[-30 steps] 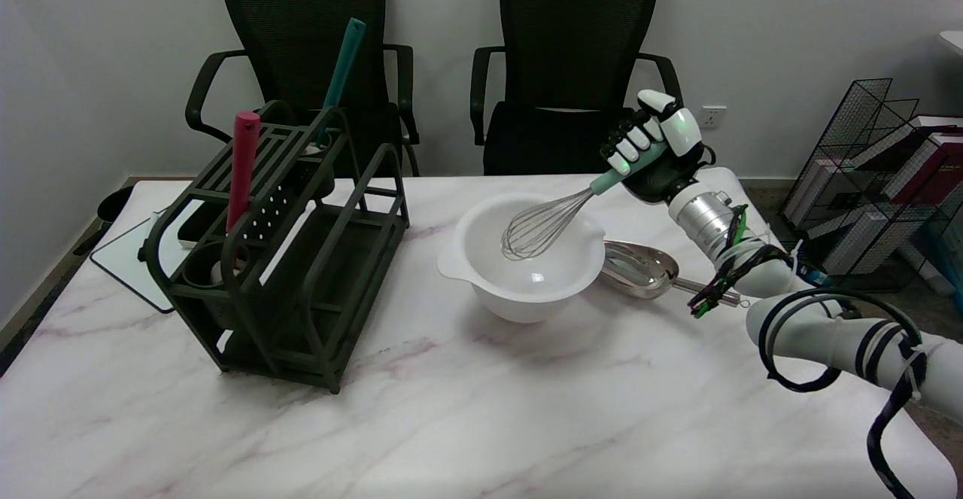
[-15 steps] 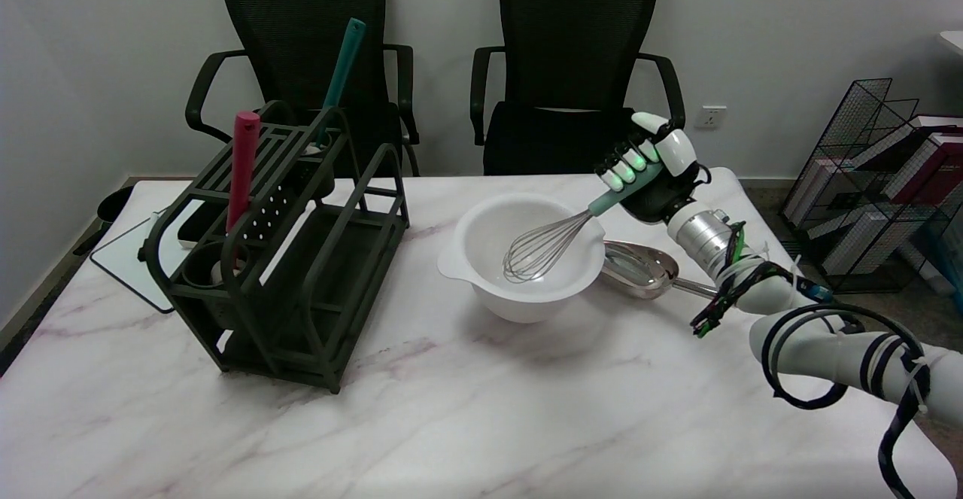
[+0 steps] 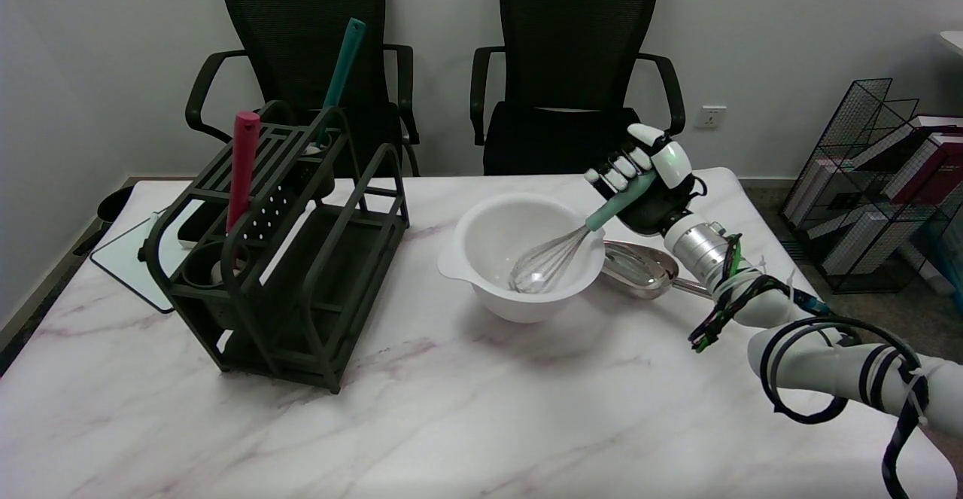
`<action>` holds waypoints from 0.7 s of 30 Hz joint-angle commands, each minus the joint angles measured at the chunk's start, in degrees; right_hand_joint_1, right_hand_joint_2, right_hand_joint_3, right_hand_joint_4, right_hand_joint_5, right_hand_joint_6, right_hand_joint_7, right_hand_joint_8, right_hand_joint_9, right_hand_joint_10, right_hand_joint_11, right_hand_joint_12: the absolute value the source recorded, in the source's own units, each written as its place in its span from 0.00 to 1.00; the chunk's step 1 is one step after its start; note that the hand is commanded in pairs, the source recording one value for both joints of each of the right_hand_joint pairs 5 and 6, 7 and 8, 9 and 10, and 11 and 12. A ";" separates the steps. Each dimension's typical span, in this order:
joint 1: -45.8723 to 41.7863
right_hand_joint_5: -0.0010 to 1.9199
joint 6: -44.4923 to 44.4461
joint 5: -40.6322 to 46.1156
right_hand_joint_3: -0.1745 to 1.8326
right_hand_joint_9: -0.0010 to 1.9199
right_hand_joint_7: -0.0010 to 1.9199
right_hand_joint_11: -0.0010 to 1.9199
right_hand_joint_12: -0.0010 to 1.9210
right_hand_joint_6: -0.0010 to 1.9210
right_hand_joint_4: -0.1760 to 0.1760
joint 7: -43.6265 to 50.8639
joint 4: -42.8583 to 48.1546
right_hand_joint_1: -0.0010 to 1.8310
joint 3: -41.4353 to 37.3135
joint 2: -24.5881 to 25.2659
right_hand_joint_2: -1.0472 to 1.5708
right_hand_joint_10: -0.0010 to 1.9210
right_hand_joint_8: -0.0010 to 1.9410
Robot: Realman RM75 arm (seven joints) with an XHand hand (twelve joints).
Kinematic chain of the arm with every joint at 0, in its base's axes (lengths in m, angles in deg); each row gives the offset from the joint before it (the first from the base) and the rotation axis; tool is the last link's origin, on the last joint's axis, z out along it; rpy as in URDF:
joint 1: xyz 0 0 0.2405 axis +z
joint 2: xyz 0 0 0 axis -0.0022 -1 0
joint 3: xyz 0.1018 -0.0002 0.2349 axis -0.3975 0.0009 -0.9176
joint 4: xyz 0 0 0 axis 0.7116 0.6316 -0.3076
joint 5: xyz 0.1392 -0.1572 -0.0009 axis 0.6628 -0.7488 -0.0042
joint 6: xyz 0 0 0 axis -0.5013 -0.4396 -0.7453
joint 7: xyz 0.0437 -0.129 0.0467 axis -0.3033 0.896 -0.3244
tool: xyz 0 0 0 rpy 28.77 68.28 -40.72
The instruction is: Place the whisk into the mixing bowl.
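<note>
I am gripping the whisk [image 3: 560, 249] by its pale green handle, with my right hand [image 3: 645, 181] wrapped around the handle's upper end, fingers curled over it from above and the thumb folded against the other side. My hand is hanging above the far right rim of the white mixing bowl [image 3: 493, 286], and the whisk is slanting down from it to the left, so that its wire head is lying inside the bowl, low against the near inner wall; I cannot tell whether the wires are touching the bottom. The handle is crossing over the bowl's right rim. The bowl is sitting on the marbled table [image 3: 421, 416], and just beside it on the right a shiny metal scoop [image 3: 639, 267] is lying with its handle pointing toward my forearm. To the left of the bowl, well apart from it, a dark green rack [image 3: 301, 258] is standing, with a red-handled utensil [image 3: 242, 168] and a teal-handled utensil [image 3: 342, 62] sticking up out of it.
</note>
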 commanded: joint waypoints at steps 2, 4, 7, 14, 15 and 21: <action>-1.29 0.40 -5.30 -0.08 0.71 0.42 0.52 0.39 0.39 0.40 0.50 -0.06 0.55 0.55 0.60 0.91 0.67 0.42 0.51; -1.51 0.40 -6.10 -0.08 0.72 0.40 0.47 0.38 0.38 0.40 0.50 0.00 0.82 0.55 0.32 1.07 0.66 0.40 0.47; -1.66 0.40 -8.53 0.19 0.73 0.39 0.43 0.38 0.38 0.40 0.50 0.00 2.05 0.54 0.24 1.47 0.64 0.39 0.42; -2.56 0.34 -16.70 0.41 0.73 0.29 0.36 0.32 0.32 0.34 0.50 0.00 7.53 0.50 -3.79 3.35 0.57 0.29 0.36; -3.05 0.33 -18.01 0.48 0.72 0.27 0.35 0.29 0.29 0.33 0.50 0.00 8.24 0.50 -5.06 3.71 0.57 0.27 0.35; -6.57 0.33 -27.33 1.14 0.68 0.25 0.33 0.26 0.26 0.33 0.50 0.32 12.38 0.50 -11.76 4.25 0.57 0.25 0.33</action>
